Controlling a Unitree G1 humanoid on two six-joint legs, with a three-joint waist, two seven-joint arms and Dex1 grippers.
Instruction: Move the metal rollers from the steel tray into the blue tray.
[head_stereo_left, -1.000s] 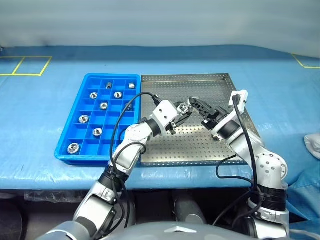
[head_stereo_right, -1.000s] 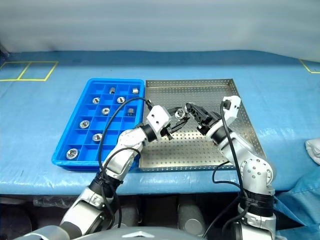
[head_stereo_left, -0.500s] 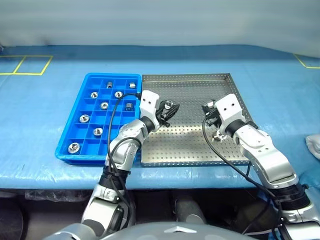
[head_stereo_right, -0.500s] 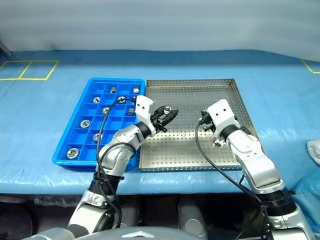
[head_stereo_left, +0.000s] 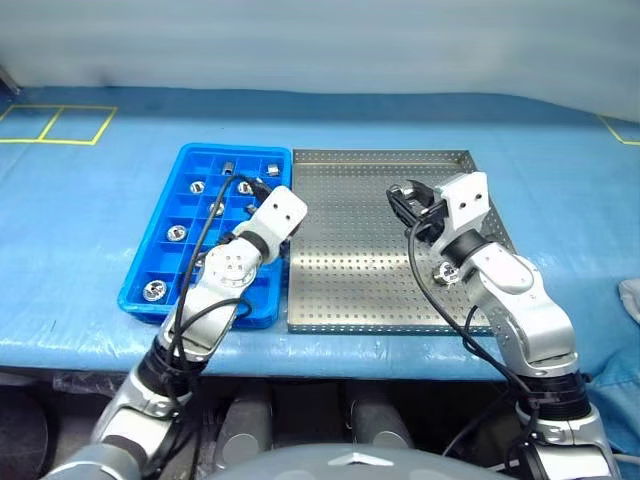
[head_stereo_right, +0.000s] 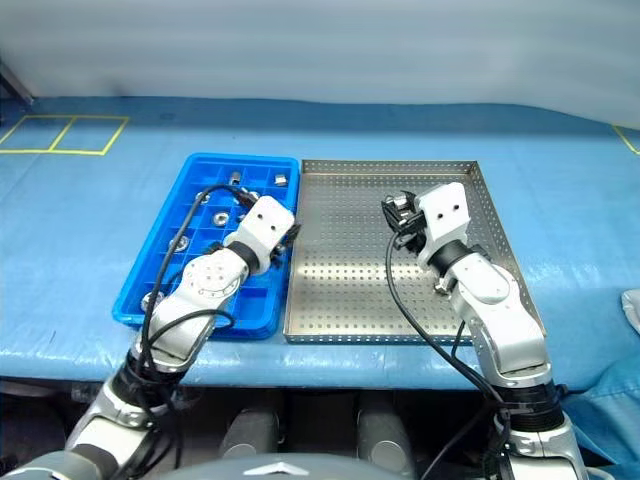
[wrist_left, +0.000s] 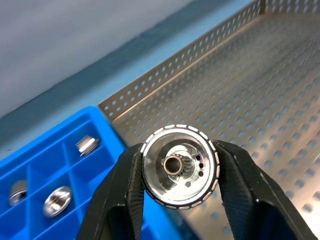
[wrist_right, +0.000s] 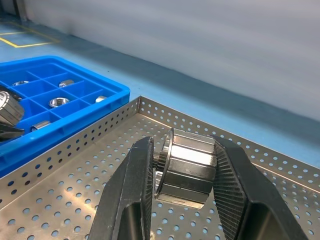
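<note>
The left gripper (wrist_left: 179, 175) gripped one metal roller (wrist_left: 180, 166) in its jaws above the blue tray's (head_stereo_left: 160, 220) right edge. The right gripper's (wrist_right: 182, 180) jaws clamped another roller (wrist_right: 187, 167) over the steel tray (head_stereo_left: 360, 290).

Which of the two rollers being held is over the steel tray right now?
The roller clamped in the right hand: it hangs over the steel tray. The other roller, in the left hand, is at the blue tray, where other rollers sit in compartments.
</note>
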